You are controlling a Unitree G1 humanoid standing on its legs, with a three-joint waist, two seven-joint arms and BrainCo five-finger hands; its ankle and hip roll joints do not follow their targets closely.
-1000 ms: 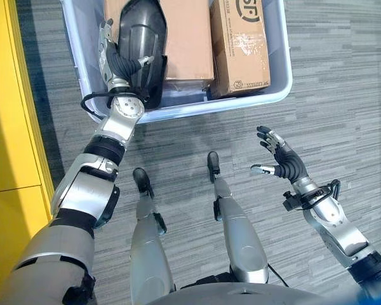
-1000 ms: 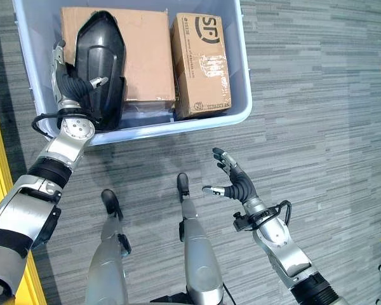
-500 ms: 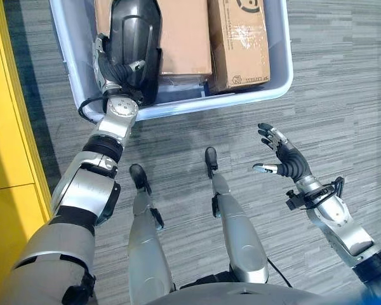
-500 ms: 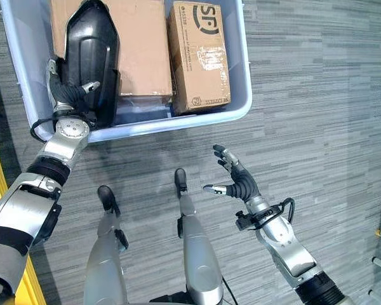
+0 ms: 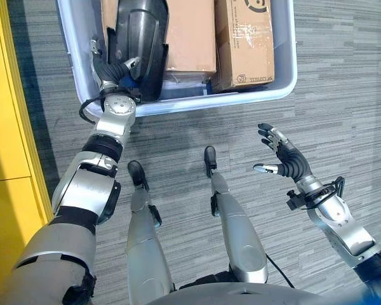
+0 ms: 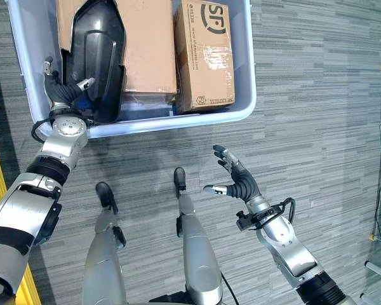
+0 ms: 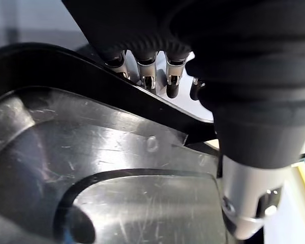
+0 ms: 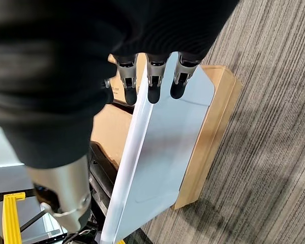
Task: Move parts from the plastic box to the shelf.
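Risk of slipping: grip being lined up at one low edge of the long black shell part [image 5: 138, 44], standing in the plastic box [image 5: 286, 70] at eleven o'clock. Left hand [image 5: 112, 71] open round that edge, thumb over the front. Right hand [image 5: 281, 157] at four o'clock, spread wide, holding nothing.

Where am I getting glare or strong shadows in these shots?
Left wrist view: pale glare streaks lie across the glossy black part and show up its scratches. Right eye view: there is a bright highlight on the part's domed top, and the box casts a dark band on the floor along its near wall. Right wrist view: a heavy shadow lies on the floor beside the box.
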